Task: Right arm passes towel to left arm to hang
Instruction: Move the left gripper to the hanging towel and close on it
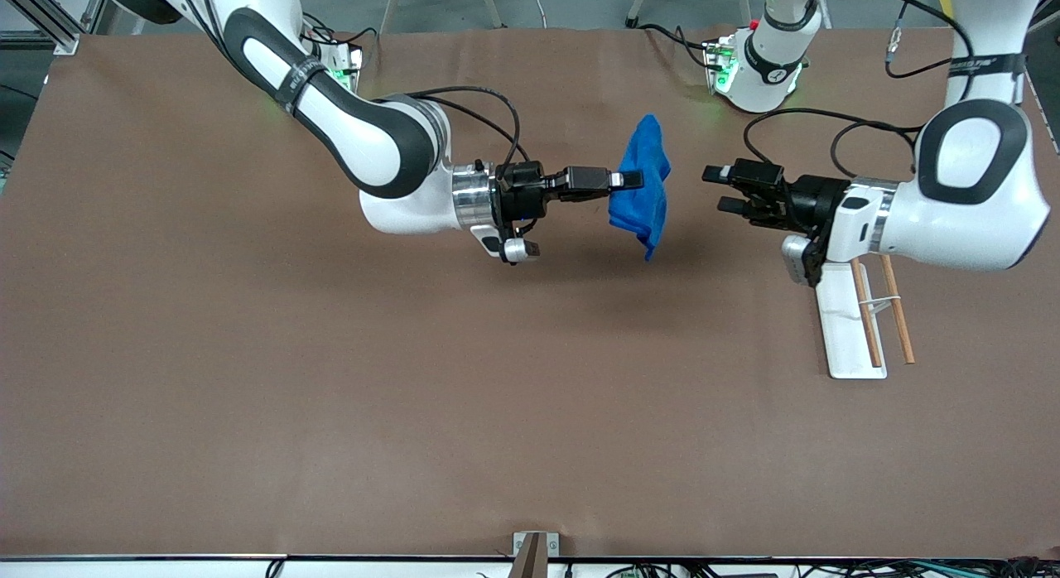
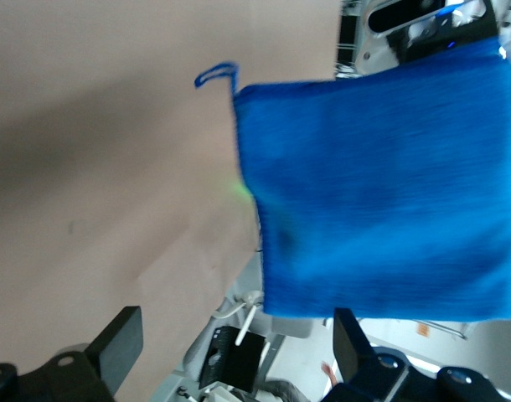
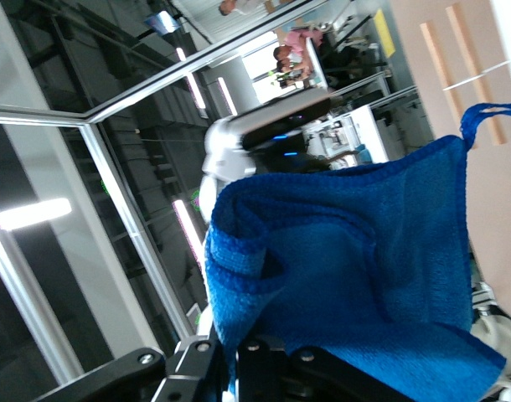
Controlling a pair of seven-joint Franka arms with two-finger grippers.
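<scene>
Brown table (image 1: pixel 331 412), handover pending: right gripper (image 1: pixel 631 180) clamps towel (image 1: pixel 644 189) at centre frame.
Left gripper (image 1: pixel 719 189), centre-right, spread wide and empty; it should pinch the towel's hanging edge before the right lets go.

Right arm extends from its base toward the table's middle, wrist level, right gripper (image 1: pixel 633 180) clamped on the towel (image 1: pixel 644 185) above the tabletop. Left arm reaches in from its own end, left gripper (image 1: pixel 716 189) facing the towel, fingers spread wide, apart from it.
</scene>
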